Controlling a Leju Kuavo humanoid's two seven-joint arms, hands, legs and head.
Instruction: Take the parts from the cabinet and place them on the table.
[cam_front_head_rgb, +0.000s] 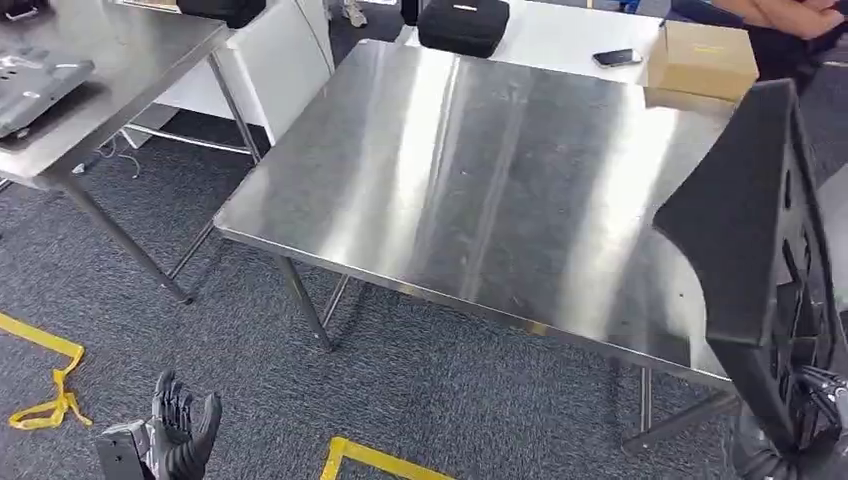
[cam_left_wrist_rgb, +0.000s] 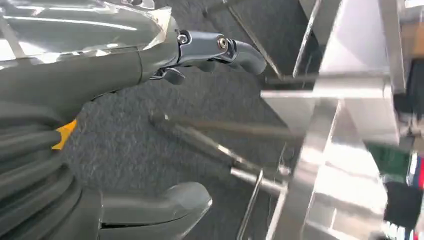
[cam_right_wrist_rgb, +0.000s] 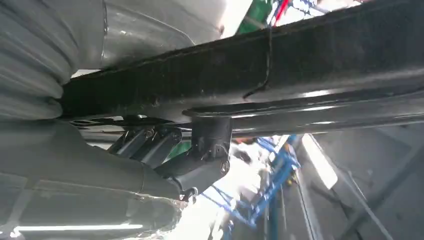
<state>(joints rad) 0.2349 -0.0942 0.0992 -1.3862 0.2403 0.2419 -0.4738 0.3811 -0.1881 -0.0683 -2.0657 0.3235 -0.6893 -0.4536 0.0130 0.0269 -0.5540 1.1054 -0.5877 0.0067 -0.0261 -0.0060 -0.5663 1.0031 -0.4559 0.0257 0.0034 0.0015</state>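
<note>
Gripping the black part in my right hand, I held it in front of the steel desk; my left hand hung empty, fingers apart.

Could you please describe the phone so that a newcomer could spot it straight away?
Beyond the large steel table stands a white table. The phone lies flat on it, between a black case and a cardboard box. It is the smallest, thinnest thing there, dark and glossy.

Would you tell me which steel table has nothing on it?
The large steel table directly ahead; the left steel table carries a grey tray.
</note>
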